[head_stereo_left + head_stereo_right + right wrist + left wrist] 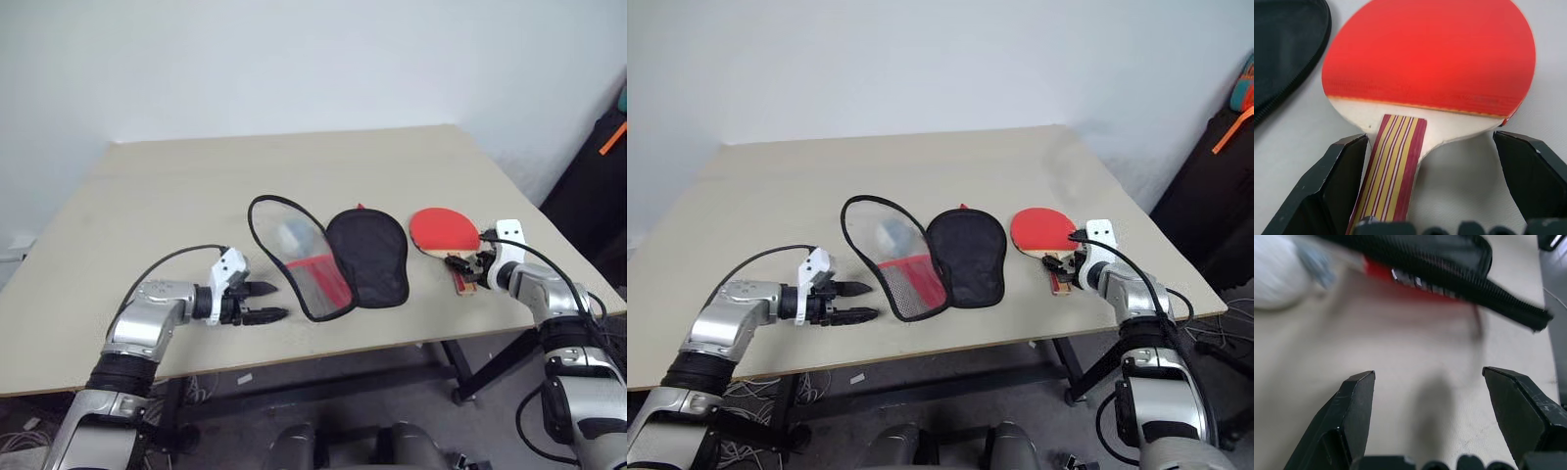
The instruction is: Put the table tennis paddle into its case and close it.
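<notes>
Your right gripper (468, 266) angled down, fingers apart astride the table tennis paddle (446, 231) handle, left gripper (263, 302) fingers apart, aimed at the case (333, 257) at three o'clock.

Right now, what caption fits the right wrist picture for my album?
Open right gripper straddling the paddle handle on the table.

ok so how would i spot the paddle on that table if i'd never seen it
On the beige table, look past the opened case toward the robot's right. The table tennis paddle lies flat there, its striped wooden handle between the right gripper fingers; its smooth red round face sets it apart.
</notes>
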